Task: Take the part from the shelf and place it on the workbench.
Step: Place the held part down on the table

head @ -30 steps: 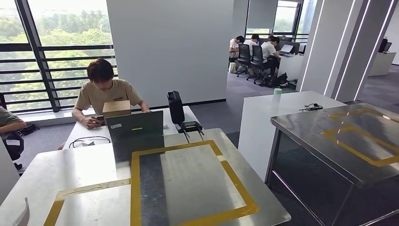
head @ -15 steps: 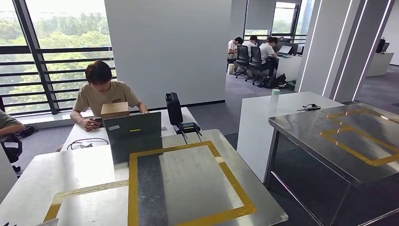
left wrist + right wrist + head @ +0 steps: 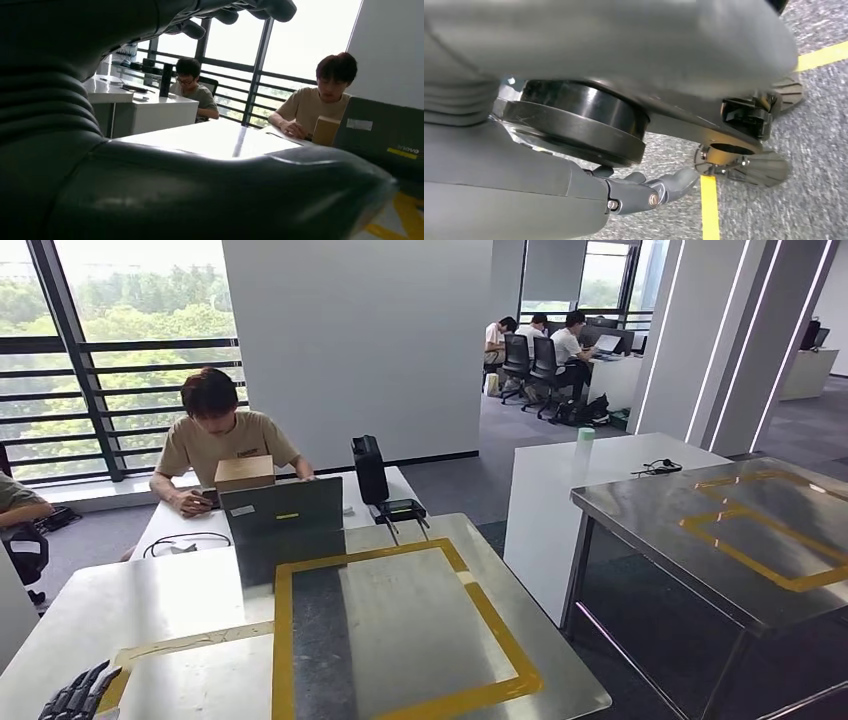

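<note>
Steel tabletop (image 3: 200, 590) runs across the lower head view, a yellow tape frame (image 3: 500, 625) marked on it, reaching almost to its near and right edges. A laptop (image 3: 283, 510) stands at the far edge, touching the frame's far side, with a seated person (image 3: 215, 430) behind it. The left hand (image 3: 80, 695) rises at the near left corner, dark fingertips over the steel. To the right, past an open strip of floor, stands a second steel table (image 3: 640, 510).

From the left wrist, that hand is released: thick thumb low, dark fingers (image 3: 270, 7) spread high above it, nothing between them, the tabletop bright beyond. A cardboard box (image 3: 326, 131) sits just beside the laptop lid.

From the right wrist, the right hand (image 3: 589, 150) is empty, a black round disc of a wheeled base beyond it, grey thumb on one side and a finger (image 3: 674, 182) on the other. Grey carpet (image 3: 814, 150) with a yellow line (image 3: 709, 210) lies below.
</note>
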You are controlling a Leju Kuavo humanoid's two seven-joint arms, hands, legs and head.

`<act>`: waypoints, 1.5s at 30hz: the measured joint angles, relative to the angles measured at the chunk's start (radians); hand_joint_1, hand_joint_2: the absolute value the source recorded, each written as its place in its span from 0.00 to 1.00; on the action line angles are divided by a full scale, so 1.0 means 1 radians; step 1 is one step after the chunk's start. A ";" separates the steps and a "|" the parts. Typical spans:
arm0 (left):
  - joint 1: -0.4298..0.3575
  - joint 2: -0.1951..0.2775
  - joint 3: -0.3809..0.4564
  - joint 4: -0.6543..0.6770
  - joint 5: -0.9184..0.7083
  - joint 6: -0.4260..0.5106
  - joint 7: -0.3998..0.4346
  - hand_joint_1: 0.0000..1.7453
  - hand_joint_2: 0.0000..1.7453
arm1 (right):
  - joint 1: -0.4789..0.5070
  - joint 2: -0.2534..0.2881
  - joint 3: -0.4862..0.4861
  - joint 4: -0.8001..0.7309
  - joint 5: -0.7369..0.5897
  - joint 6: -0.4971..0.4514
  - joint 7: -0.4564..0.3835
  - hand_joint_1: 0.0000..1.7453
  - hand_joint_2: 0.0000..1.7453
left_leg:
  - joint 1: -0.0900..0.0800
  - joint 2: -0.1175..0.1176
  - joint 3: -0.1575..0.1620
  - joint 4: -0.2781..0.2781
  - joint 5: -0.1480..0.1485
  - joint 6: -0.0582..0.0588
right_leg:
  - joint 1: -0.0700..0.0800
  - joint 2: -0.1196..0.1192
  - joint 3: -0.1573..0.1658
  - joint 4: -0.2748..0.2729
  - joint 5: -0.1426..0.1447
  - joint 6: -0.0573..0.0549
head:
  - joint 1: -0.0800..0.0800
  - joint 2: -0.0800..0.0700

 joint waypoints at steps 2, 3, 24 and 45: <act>0.019 -0.006 -0.018 -0.060 0.010 0.011 0.016 0.00 0.00 | 0.003 -0.001 0.000 0.000 0.000 -0.001 -0.001 0.00 0.00 | 0.003 0.001 -0.002 -0.006 0.006 0.003 | -0.002 0.007 -0.054 0.128 -0.071 0.004 | 0.000 0.000; 0.032 -0.008 -0.025 -0.090 0.012 0.014 0.025 0.00 0.00 | 0.005 -0.001 0.000 0.000 0.000 -0.001 -0.001 0.00 0.00 | 0.003 0.001 -0.005 -0.004 0.007 0.002 | -0.004 0.008 -0.081 0.193 -0.096 0.008 | 0.000 0.000; 0.117 0.014 -0.077 -0.265 -0.173 0.014 0.200 0.00 0.00 | 0.008 0.009 0.000 0.000 0.006 0.004 0.019 0.00 0.00 | -0.017 -0.008 0.020 0.128 -0.119 -0.020 | 0.016 0.014 -0.089 0.018 0.082 -0.060 | -0.002 0.000; 0.138 -0.056 -0.123 -0.159 -0.186 0.050 0.200 0.00 0.00 | 0.021 0.001 0.000 0.000 -0.018 0.004 0.002 0.00 0.00 | -0.018 0.000 -0.098 0.073 0.013 -0.032 | 0.011 0.017 0.026 -0.003 -0.002 -0.059 | -0.003 0.000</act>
